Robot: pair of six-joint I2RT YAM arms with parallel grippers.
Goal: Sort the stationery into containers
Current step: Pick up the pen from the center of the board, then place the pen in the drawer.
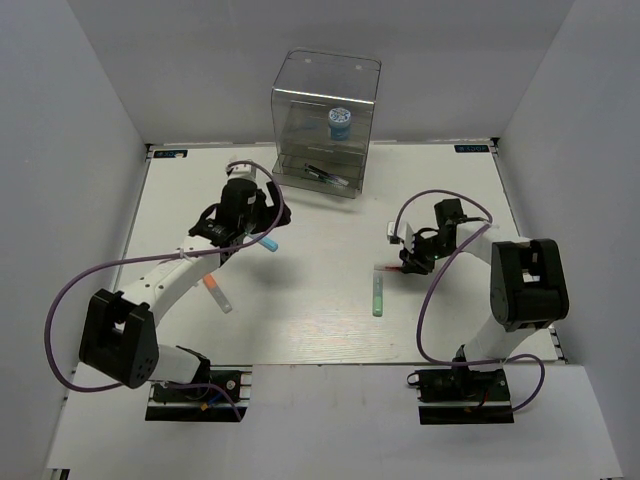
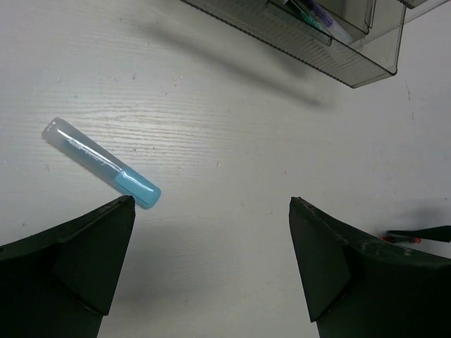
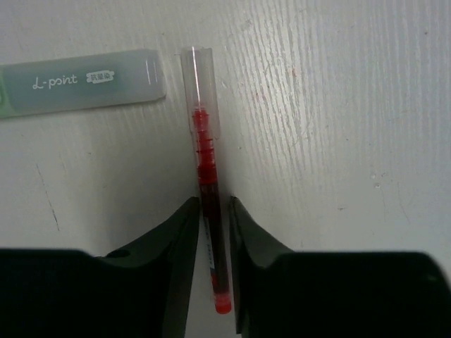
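A thin red pen [image 3: 204, 151] lies on the white table, and my right gripper [image 3: 213, 204] is closing on its dark barrel, one finger on each side. A green marker [image 3: 81, 89] lies just beyond the pen's clear cap, seen from above as the green marker [image 1: 378, 296]. My left gripper [image 2: 211, 201] hangs wide open over bare table with nothing between its fingers. A white marker with a blue cap [image 2: 102, 163] lies just ahead of its left finger. The clear container [image 1: 325, 120] stands at the back with a blue-white pot [image 1: 340, 123] inside.
A white marker with an orange cap [image 1: 217, 294] lies beside the left arm's forearm. The container's grey bottom drawer [image 2: 317, 49] sticks out open with several pens in it. White walls close in the table on the left, back and right.
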